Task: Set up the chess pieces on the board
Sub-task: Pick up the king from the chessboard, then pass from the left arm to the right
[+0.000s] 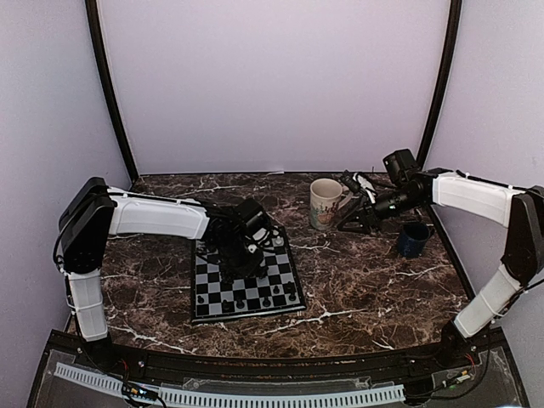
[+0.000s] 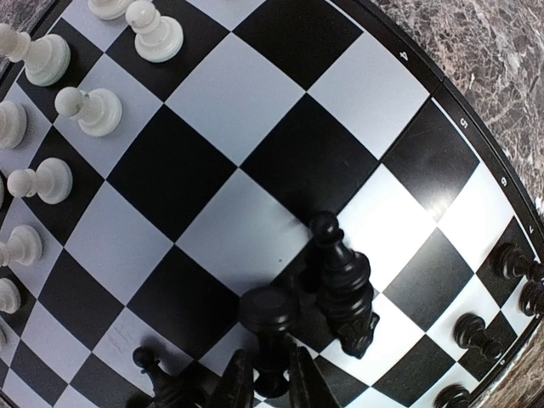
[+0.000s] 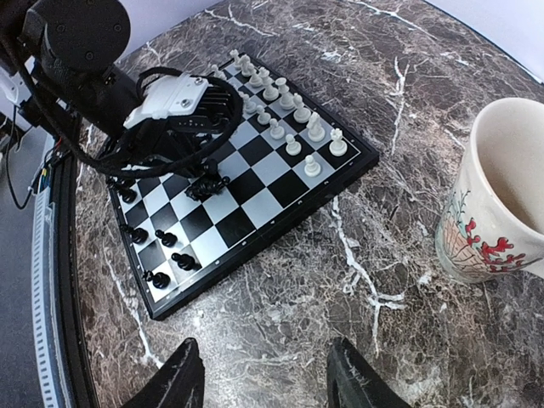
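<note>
The board [image 2: 229, 93] fills the left wrist view. White chess pieces [image 2: 95, 110] stand along its left side and black pawns [image 2: 476, 331] at the right corner. My left gripper [image 2: 269, 355] is low over the board, shut on a flat-topped black piece [image 2: 270, 310] by its stem. Next to it on the right, black pieces [image 2: 344, 285] lie tipped over on the squares. My right gripper [image 3: 265, 387] hangs open over bare marble, well off the board [image 3: 255, 204], with nothing between its fingers.
A cream mug [image 1: 325, 204] with a red pattern stands right of the board, close to my right gripper [image 1: 361, 217]. A dark blue cup [image 1: 413, 239] sits further right. The left arm [image 1: 161, 217] reaches over the board's far half.
</note>
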You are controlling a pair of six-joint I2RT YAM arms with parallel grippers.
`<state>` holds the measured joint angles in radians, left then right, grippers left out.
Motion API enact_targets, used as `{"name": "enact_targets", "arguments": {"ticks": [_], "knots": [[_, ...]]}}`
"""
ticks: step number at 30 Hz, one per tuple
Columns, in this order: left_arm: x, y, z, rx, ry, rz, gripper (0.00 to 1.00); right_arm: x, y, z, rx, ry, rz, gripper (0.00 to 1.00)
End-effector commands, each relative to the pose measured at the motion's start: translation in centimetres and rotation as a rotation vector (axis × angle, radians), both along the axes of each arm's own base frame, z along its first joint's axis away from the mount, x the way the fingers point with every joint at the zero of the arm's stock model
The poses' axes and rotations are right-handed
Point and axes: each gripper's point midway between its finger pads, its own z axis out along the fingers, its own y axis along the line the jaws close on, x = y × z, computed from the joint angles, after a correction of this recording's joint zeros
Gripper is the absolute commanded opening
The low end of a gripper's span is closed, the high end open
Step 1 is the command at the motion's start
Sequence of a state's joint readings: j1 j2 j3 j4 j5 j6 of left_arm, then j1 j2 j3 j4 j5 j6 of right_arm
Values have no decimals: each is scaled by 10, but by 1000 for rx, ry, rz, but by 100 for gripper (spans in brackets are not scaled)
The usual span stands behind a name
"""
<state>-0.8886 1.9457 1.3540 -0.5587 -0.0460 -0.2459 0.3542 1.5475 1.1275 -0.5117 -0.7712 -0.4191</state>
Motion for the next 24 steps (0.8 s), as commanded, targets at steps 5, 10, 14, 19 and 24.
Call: {"name": "enact_targets", "arguments": {"ticks": [5,10,14,19,24], "knots": [[-8,-10,59,-151,57,-97,15,-3,18,33,-43,-87,155,47],[-7,-14,90,-293,103,-121,15,-14,37,54,-39,-127,283,47],[-4,-11,112,-441,200,-123,15,-29,61,53,-133,-236,388,46],[-4,-7,128,-553,285,-141,15,-38,95,41,-289,-437,457,45],[-16,-10,139,-644,393,-175,15,-34,131,37,-362,-554,460,45]]}}
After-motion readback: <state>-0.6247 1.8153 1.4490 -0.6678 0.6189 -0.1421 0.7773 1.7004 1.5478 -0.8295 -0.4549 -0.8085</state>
